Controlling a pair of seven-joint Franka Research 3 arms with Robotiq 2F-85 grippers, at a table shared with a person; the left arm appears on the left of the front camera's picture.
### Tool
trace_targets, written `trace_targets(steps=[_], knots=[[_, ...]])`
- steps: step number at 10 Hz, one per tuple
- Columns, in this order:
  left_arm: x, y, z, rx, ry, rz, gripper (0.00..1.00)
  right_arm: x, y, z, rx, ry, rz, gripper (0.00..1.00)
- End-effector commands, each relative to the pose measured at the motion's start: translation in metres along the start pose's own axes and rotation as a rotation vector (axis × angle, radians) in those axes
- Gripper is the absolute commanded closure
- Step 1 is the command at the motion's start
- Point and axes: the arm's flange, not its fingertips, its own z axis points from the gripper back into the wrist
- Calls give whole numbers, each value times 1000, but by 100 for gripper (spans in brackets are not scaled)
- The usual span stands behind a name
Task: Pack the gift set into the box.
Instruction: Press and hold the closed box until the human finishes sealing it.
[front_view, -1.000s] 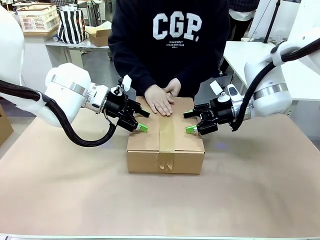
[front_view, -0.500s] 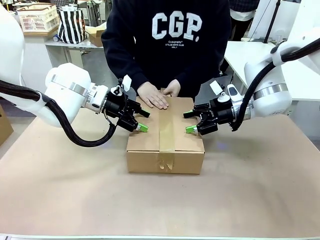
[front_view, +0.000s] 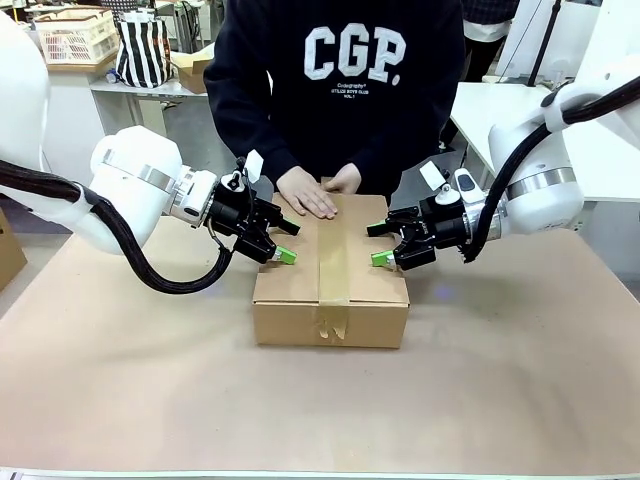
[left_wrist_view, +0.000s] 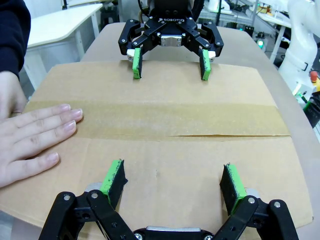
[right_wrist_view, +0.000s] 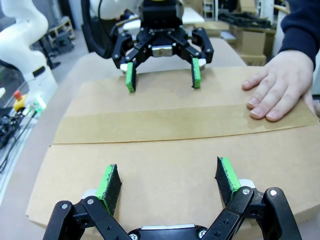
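Observation:
The brown cardboard box (front_view: 330, 290) sits in the middle of the table with its flaps shut and a strip of brown tape (front_view: 333, 262) along the seam. My left gripper (front_view: 284, 243) hangs open over the box's left edge, nothing between its fingers. My right gripper (front_view: 379, 243) hangs open over the right edge, also empty. The person's hand (front_view: 306, 192) lies flat on the far end of the lid. From the left wrist, the box top (left_wrist_view: 165, 165) fills the view, with my own gripper (left_wrist_view: 172, 182) below and the hand (left_wrist_view: 32, 137) at left. The right wrist shows the same lid (right_wrist_view: 165, 165), my gripper (right_wrist_view: 167, 182) and the hand (right_wrist_view: 280, 90).
The person in a dark sweatshirt (front_view: 345, 80) stands at the far side of the table (front_view: 320, 410). Behind, a side table carries a basket (front_view: 75, 35), a striped bag (front_view: 143, 50) and a small carton (front_view: 197, 68). Another carton edge (front_view: 8, 245) shows at far left.
The person's hand slid back along the tape from the lid's middle to its far end. Both arms have stayed where they were.

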Motion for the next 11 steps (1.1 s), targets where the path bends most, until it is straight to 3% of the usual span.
trace_targets(steps=[1,11], knots=[[-5,-1,-1,-2,5,-1,0,-3,0,0,-3,6,-4,0],[-5,-1,-1,-2,5,-1,0,-3,0,0,-3,6,-4,0]])
